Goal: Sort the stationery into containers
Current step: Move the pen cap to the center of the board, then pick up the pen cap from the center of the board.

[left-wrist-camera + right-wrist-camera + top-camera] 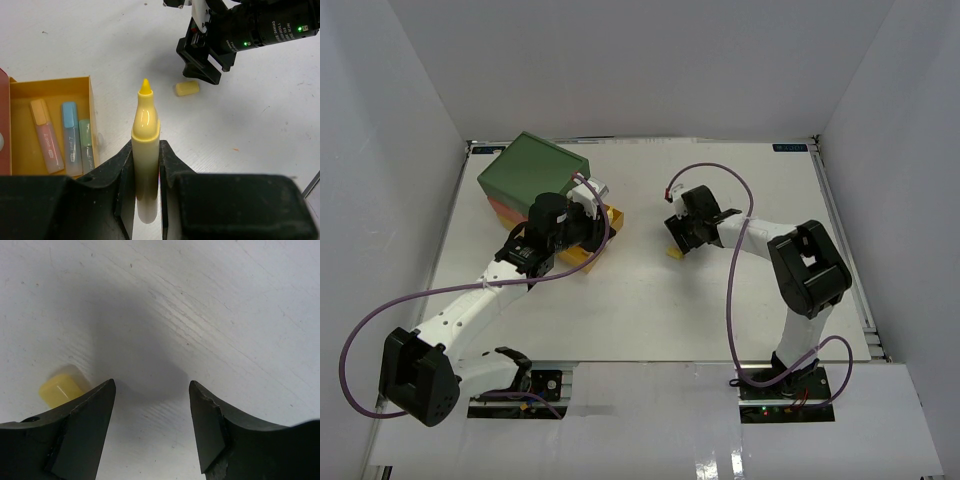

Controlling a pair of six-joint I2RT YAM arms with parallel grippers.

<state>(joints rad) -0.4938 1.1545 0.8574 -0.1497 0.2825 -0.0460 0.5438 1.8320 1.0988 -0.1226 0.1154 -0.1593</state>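
My left gripper (146,150) is shut on an uncapped yellow marker (145,125) and holds it upright beside the open yellow bottom drawer (50,86) of the chest (533,168). In the drawer lie a pink-orange marker (46,136), a blue one (71,137) and a green one (86,142). A loose yellow cap (187,88) lies on the table; it also shows in the right wrist view (59,389), just left of my open, empty right gripper (152,387). From above, the left gripper (590,222) is over the drawer and the right gripper (680,240) is next to the cap (674,252).
The chest stands at the back left, green top over an orange-red layer (500,208). The red drawer's front (4,125) shows at the left edge of the left wrist view. White walls enclose the table (650,300) on three sides.
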